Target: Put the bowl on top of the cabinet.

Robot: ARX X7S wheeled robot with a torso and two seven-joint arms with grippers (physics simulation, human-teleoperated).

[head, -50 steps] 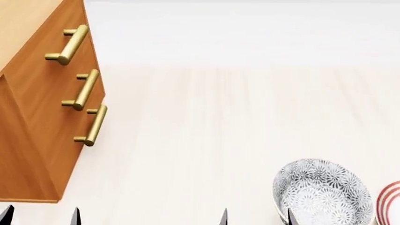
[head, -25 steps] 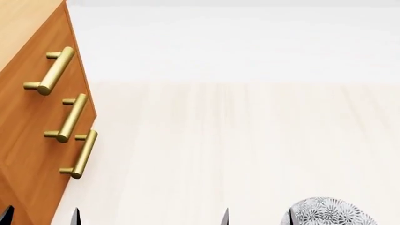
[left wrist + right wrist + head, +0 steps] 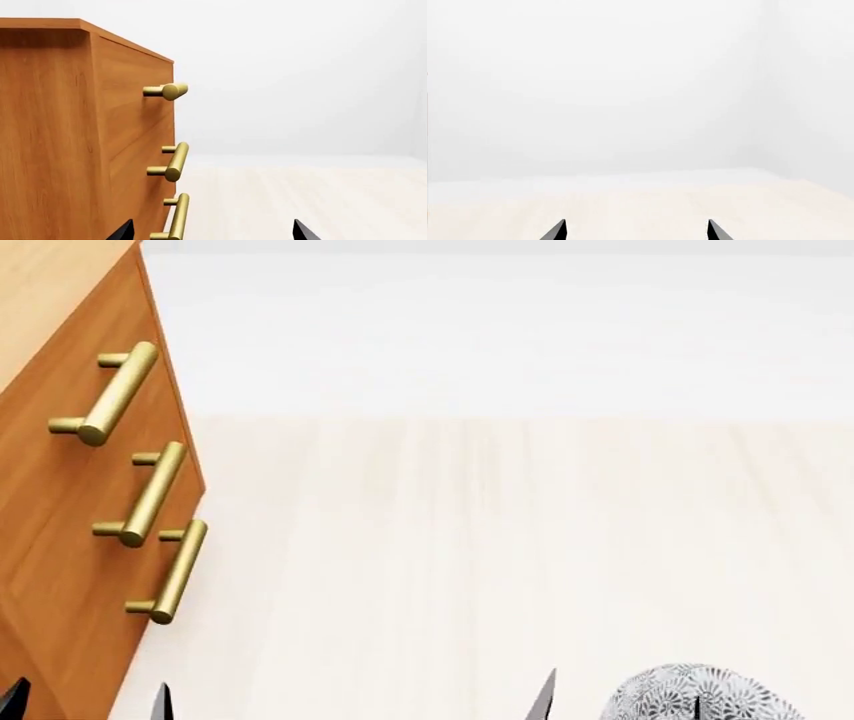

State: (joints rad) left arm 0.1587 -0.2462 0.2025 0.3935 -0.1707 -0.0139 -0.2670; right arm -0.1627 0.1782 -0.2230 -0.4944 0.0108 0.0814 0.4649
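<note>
Since half a second earlier you shifted your right gripper (image 3: 618, 700) toward 3 o'clock, its spread tips straddling the bowl's (image 3: 707, 695) left edge at 5 o'clock. Your left gripper (image 3: 87, 700) stayed spread beside the cabinet (image 3: 54, 540) at 9 o'clock.

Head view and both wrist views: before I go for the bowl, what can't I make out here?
- Bowl: head view, bottom edge cuts off all but its upper rim; absent from both wrist views.
- Cabinet top: head view, only a corner shows; left wrist view sees it edge-on.
- Left tool and right tool: only the fingertips show, spread apart and empty.
</note>
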